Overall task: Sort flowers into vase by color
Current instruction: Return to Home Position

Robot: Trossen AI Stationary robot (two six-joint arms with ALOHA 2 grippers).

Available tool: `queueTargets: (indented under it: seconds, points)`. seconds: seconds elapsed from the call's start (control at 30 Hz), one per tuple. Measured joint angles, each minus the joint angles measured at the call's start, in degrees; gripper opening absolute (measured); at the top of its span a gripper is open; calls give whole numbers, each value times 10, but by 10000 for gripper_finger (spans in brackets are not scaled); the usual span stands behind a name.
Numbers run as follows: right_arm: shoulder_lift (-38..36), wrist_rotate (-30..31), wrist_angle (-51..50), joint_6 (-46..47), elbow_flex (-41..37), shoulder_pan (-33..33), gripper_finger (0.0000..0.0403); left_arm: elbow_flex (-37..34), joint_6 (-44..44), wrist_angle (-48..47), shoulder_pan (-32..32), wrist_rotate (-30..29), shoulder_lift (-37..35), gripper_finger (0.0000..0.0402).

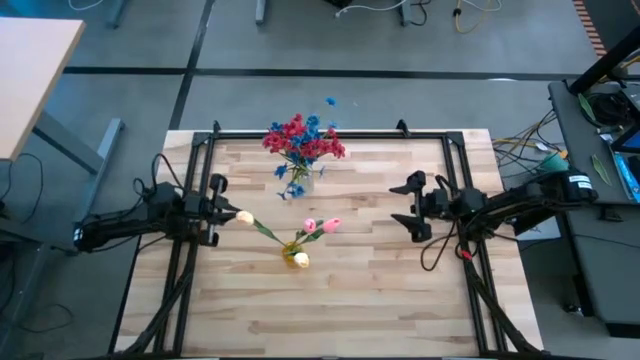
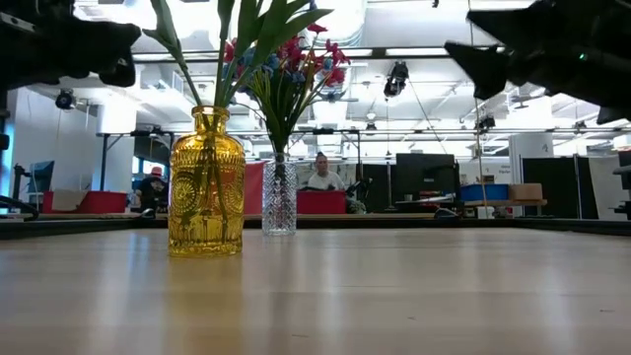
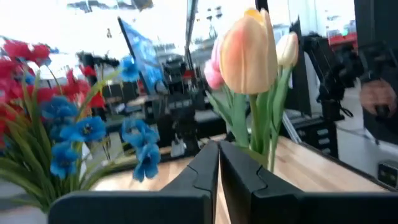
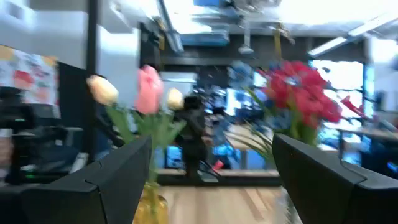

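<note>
Two raised arms (image 1: 115, 230) flank the flowers (image 1: 303, 142) — left fingers (image 3: 200, 180) together, right fingers (image 4: 112, 180) apart.

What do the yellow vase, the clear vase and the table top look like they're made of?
The yellow vase looks like amber-tinted pressed glass: translucent, glossy, with an embossed pattern. The clear vase seems to be moulded glass, possibly plastic, with a faceted texture. The table top looks like light wood planks with a smooth finish.

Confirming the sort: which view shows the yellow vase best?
The low view: the yellow vase stands whole and upright, unobstructed. High view shows only its top among tulips; right wrist view a sliver; left wrist view none.
</note>
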Motion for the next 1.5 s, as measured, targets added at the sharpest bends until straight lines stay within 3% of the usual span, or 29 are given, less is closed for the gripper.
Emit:
queueTargets:
  seconds: [0.2, 0.3, 0.77, 1.2, 1.5]
  points:
    - [-60, -39, -7, -15, 0, 0, 325, 59, 7, -132, 0, 3, -2, 0]
    - [-106, -39, -53, -25, 0, 0, 325, 62, 6, -140, 0, 13, -2, 0]
    - [-337, -54, -321, -67, 0, 1, 325, 49, 21, -139, 2, 10, -2, 0]
    - [-610, -53, -673, -138, 0, 0, 325, 49, -3, -166, 3, -1, 0, 0]
    - [-609, -59, -729, -215, 0, 0, 325, 49, -30, -166, 3, -7, 7, 0]
